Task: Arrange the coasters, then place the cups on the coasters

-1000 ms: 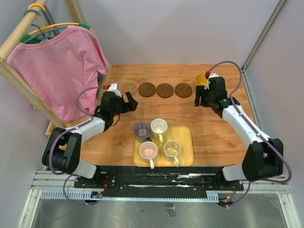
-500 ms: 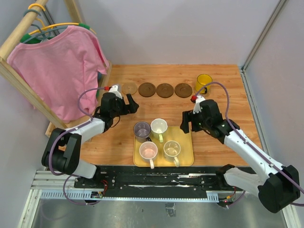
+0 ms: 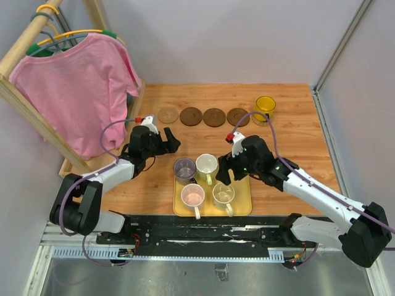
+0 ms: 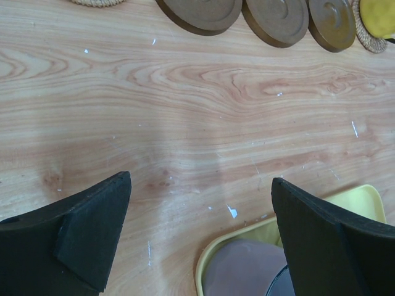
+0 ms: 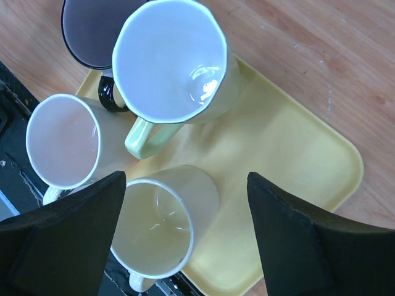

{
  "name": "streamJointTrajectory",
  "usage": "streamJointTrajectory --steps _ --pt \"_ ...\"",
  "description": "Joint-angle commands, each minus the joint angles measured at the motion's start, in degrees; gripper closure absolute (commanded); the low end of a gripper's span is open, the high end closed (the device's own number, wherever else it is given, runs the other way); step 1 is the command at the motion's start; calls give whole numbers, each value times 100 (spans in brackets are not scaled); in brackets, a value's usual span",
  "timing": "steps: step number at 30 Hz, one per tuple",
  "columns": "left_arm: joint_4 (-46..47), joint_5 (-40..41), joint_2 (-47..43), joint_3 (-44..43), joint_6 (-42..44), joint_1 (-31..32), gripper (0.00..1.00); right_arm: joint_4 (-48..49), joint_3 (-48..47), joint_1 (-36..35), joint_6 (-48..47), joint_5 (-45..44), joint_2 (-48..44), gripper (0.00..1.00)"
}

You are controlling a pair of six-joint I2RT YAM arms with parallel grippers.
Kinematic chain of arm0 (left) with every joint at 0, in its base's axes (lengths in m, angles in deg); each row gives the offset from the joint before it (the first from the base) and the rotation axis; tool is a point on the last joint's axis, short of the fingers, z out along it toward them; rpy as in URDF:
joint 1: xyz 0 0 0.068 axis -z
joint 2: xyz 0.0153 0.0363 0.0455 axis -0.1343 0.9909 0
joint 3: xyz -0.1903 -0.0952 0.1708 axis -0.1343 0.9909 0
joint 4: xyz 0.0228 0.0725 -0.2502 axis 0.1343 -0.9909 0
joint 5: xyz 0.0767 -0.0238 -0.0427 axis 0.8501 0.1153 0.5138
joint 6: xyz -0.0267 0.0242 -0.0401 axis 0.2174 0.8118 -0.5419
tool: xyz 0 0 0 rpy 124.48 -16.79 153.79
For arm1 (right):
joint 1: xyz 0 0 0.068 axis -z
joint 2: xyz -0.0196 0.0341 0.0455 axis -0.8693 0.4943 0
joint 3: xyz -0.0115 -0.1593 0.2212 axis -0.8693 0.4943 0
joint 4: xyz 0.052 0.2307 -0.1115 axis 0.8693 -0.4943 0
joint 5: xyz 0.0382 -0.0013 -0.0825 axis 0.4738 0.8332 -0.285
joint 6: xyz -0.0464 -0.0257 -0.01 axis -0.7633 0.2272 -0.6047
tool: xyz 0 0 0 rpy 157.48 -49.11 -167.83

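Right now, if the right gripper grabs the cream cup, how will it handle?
The cream cup looks stiff and glossy, so probably slippery in the right gripper. It is empty, so likely light. Upright on the tray, it should not roll, but a push may bump the pink cup beside it.

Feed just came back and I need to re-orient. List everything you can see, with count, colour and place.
coasters: five, tan to dark brown, in a row along the table's far side
yellow cup: one, yellow, on the rightmost coaster
remaining cups: four, grey-purple, white-greenish, pale pink, cream, all on the tray
tray: one, yellow, near edge, centre
shirt: one, pink, hanging on the rack
rack: one, wooden, far left
table: one, wood grain
left gripper: one, black, open, over bare table left of the tray
right gripper: one, black, open, above the remaining cups
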Motion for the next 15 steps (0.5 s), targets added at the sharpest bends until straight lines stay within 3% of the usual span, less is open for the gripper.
streamJointTrajectory --steps 1,7,11,15 --pt "104 -31 -202 122 -8 30 0 44 -184 -357 68 -244 130 19" --pt "114 -57 -284 215 27 31 0 -316 -49 -781 277 -768 -240 17" --pt "170 -95 -343 324 4 43 0 -465 151 -941 466 -838 -616 0" --pt "182 -100 -439 420 -18 61 0 -824 332 -1117 660 -915 -838 1"
